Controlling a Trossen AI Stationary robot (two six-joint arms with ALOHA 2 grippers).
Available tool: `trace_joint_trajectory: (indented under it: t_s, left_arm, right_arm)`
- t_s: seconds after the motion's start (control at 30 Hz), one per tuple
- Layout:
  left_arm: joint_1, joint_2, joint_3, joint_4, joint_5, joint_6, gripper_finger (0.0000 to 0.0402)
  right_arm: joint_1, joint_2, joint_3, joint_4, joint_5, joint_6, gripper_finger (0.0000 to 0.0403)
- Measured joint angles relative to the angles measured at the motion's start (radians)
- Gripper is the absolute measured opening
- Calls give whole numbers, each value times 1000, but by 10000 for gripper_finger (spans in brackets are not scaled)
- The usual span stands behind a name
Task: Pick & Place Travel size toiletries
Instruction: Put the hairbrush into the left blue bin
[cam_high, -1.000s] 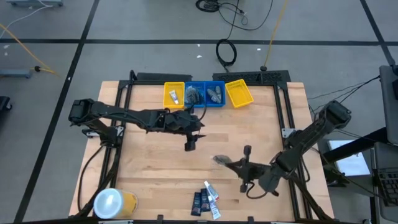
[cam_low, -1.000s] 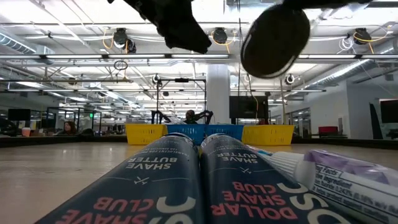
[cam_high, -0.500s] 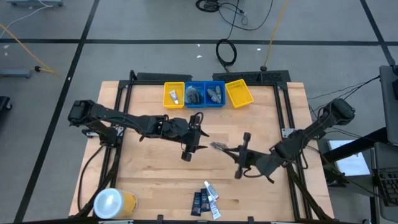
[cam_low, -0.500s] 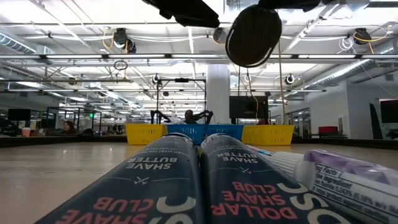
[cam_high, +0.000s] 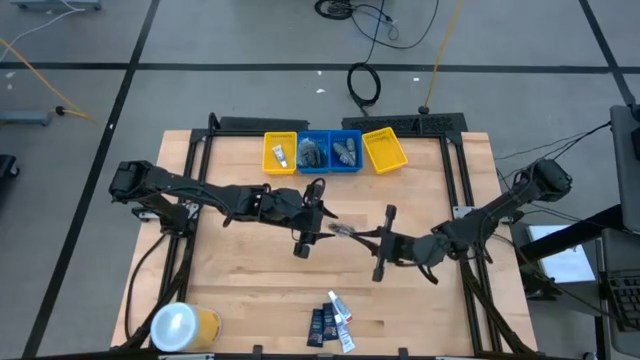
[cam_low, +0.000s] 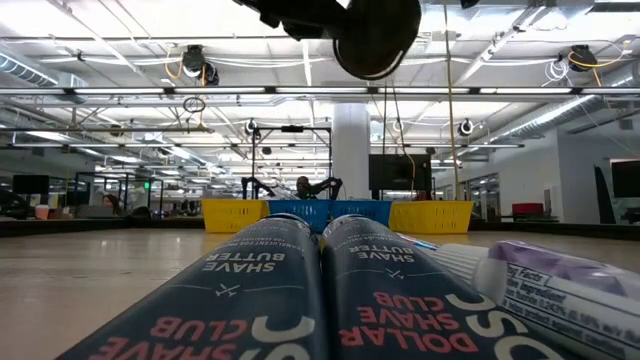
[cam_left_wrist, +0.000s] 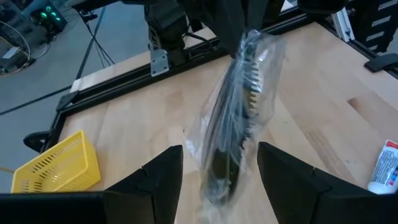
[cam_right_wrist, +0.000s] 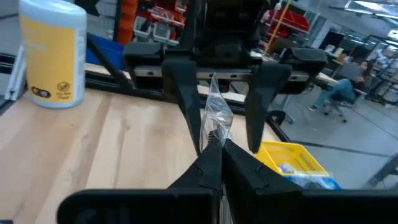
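At twelve o'clock we see four trays (cam_high: 335, 152) in a row, with small things in three. Mid-table, our right gripper (cam_right_wrist: 214, 163) is squeezed tight on a clear pouch (cam_left_wrist: 239, 106) with a long dark bristly thing inside. Our left gripper (cam_left_wrist: 214, 180) waits beside it, fingers apart. At six o'clock lie navy packets (cam_high: 320, 326) and white tubes (cam_high: 340, 312). A yellow tub (cam_high: 183, 326) sits at seven.

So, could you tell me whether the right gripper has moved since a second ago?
Yes. The right gripper has carried the clear pouch up the table toward the blue trays.
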Motion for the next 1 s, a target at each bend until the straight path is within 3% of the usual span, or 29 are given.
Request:
trace_joint_trajectory:
  t_s: [0.33,0.47,0.7,1.0]
  left_arm:
    - [0,0,0,9,0,-5,195]
    - [0,0,0,9,-1,-3,147]
    - [4,0,0,10,-2,-5,24]
    - [4,0,0,8,-10,-39,13]
  right_arm:
    - [-55,0,1,42,-4,-32,0]
    - [-59,0,1,59,-8,-49,0]
    - [-59,0,1,71,-53,-75,0]
    - [-59,0,1,61,-53,-78,24]
